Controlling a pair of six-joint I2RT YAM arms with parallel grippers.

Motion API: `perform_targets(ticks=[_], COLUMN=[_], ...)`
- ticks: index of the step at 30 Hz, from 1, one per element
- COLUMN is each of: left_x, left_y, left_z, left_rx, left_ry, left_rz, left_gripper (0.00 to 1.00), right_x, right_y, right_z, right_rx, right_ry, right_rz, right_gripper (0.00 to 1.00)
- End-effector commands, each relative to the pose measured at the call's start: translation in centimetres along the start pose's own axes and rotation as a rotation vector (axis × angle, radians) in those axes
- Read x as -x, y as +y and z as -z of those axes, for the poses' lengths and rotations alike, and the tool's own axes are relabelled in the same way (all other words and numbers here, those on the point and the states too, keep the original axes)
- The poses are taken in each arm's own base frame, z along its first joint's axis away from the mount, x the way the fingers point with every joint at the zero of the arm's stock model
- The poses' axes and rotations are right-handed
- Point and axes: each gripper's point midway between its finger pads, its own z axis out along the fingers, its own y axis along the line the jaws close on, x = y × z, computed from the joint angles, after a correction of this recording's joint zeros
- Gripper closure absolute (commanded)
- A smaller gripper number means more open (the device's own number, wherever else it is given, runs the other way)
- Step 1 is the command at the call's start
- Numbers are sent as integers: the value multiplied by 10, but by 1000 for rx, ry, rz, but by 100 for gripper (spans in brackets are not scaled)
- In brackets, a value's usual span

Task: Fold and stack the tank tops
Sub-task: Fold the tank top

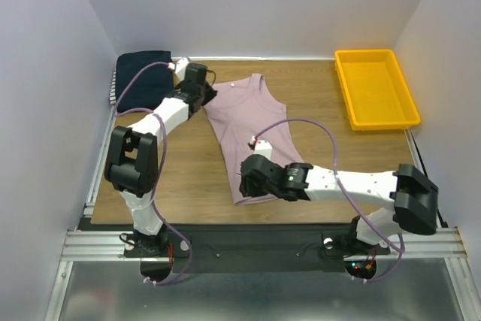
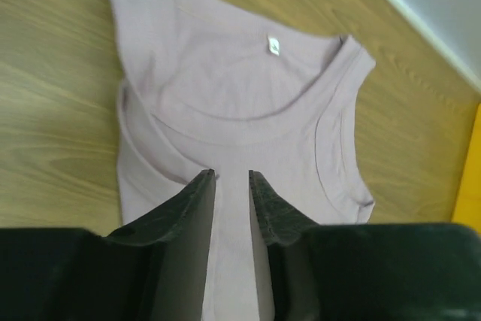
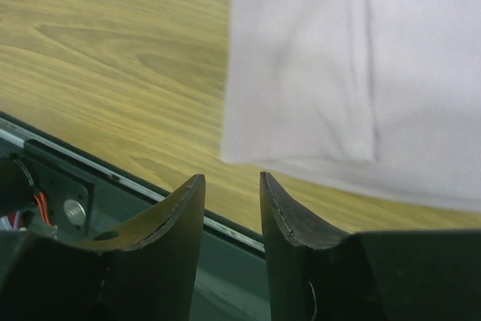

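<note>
A pale dusty-pink tank top (image 1: pixel 255 122) lies spread flat on the wooden table, neck toward the back. My left gripper (image 1: pixel 209 98) hovers at its left shoulder strap. In the left wrist view the left gripper (image 2: pixel 231 176) is open, its jaws a narrow gap apart over the pink cloth (image 2: pixel 225 88) and holding nothing. My right gripper (image 1: pixel 241 180) sits at the near left hem corner. There the right gripper (image 3: pixel 231 178) is open and empty, just short of the hem (image 3: pixel 353 58). Folded tank tops (image 1: pixel 143 84), dark navy uppermost, lie stacked at the back left.
A yellow plastic tray (image 1: pixel 376 88) stands at the back right, and its edge (image 2: pixel 472 178) shows in the left wrist view. The table's near edge and dark rail (image 3: pixel 113 186) lie right under the right gripper. White walls close in three sides.
</note>
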Motion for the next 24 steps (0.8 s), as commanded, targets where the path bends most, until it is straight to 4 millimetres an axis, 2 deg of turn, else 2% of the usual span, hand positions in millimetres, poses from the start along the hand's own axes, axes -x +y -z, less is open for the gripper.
perform_targets(ticks=[1,3,6,7,10,13,16,18,24], left_x=[14,2,-8,-14,-25,-27,-33,-33,-36], left_y=[43,47,44,39,42,47,56,55,70], left_z=[-2,-10,-34,-37,-47,-52,-60,-66,-86], left_rx=[56,38,-26,-55,-60,-47,-13,-5,83], left_ry=[-4,49,87,116,147,141,159,163,164], left_rz=[78,66,27,18,4,0,-8,-13,-31], left_gripper=[74,79,84,85,86,86,86,86,86], right_x=[10,7,3,2,-6,-18,-32,-39,-60], right_y=[26,29,32,31,18,5,0,2,7], right_z=[-18,-29,-48,-53,-66,-71,-75,-75,-68], right_rx=[-5,-16,-45,-58,-120,-151,-161,-156,-111], right_ry=[-7,12,29,26,31,58,91,108,166], right_rz=[101,141,172,180,190,177,179,182,186], right_gripper=[59,60,65,66,67,67,69,70,71])
